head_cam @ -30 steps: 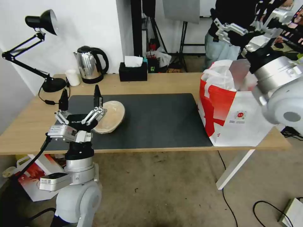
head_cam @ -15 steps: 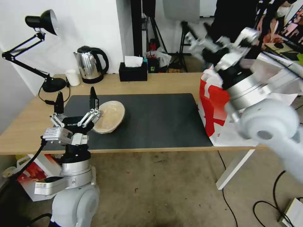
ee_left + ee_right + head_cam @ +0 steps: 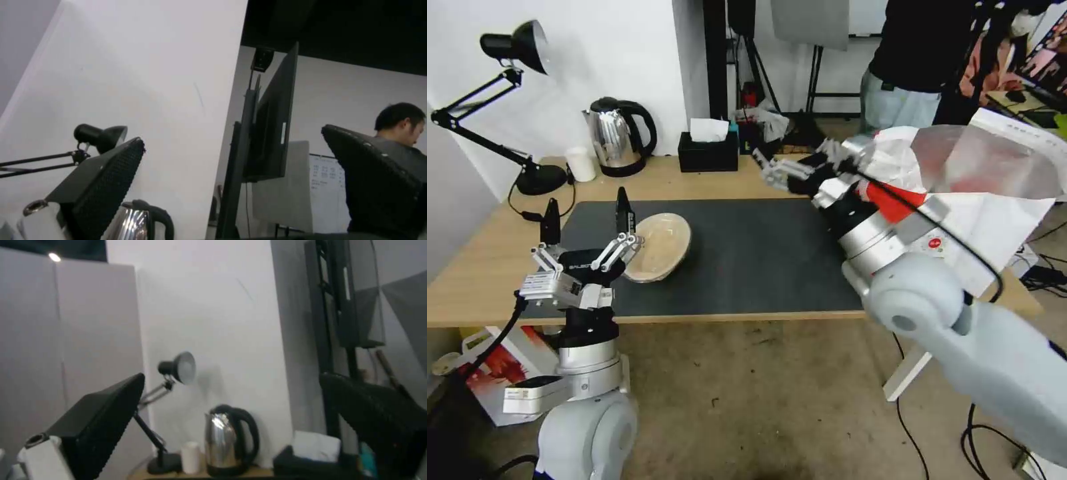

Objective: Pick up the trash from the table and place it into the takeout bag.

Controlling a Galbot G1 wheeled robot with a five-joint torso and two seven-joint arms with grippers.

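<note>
At the worktop's near left edge, the left pincer stands spread wide and empty, just left of the tan pulp bowl on the black mat. Farther right, the right pincer, fingers parted and holding nothing, hangs over the mat beside the takeout bag. Judged next: gripping the bowl's rim.
</note>
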